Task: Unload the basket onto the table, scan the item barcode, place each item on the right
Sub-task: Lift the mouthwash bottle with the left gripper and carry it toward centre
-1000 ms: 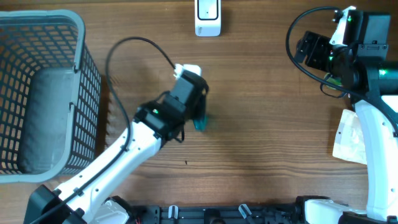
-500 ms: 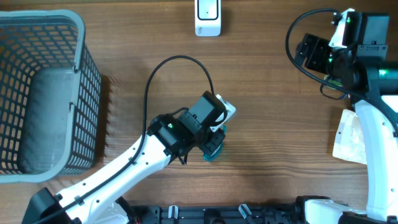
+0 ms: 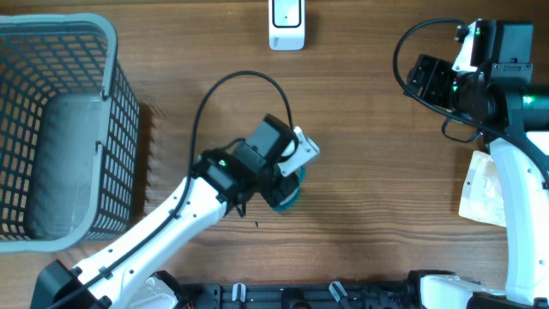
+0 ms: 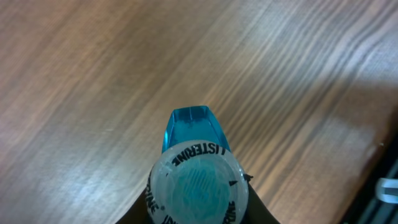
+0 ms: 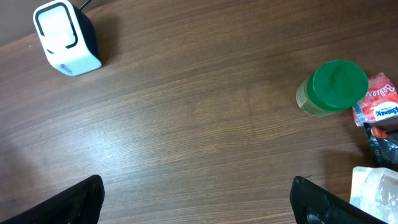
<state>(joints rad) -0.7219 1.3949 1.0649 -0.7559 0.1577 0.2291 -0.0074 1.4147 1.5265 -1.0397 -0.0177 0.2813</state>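
Over mid table [image 3: 377,223], your left pincer [image 3: 285,184] pinches bottle [image 4: 189,127] by cap [image 4: 198,186]: stiff, prob slick, hold at neck; right pincer [image 5: 199,208] spread.

- The basket [image 3: 110,39] stands at the bench's [image 3: 369,154] left.
- The scanner [image 3: 286,26] sits centre, far edge.
- The bottle [image 3: 289,196] is mid-bench.
- A bag [image 3: 479,193] lies far right.

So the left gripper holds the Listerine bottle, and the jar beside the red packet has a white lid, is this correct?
Not quite. The jar has a green lid, not a white one, as the right wrist view shows. The left gripper does hold the Listerine bottle.
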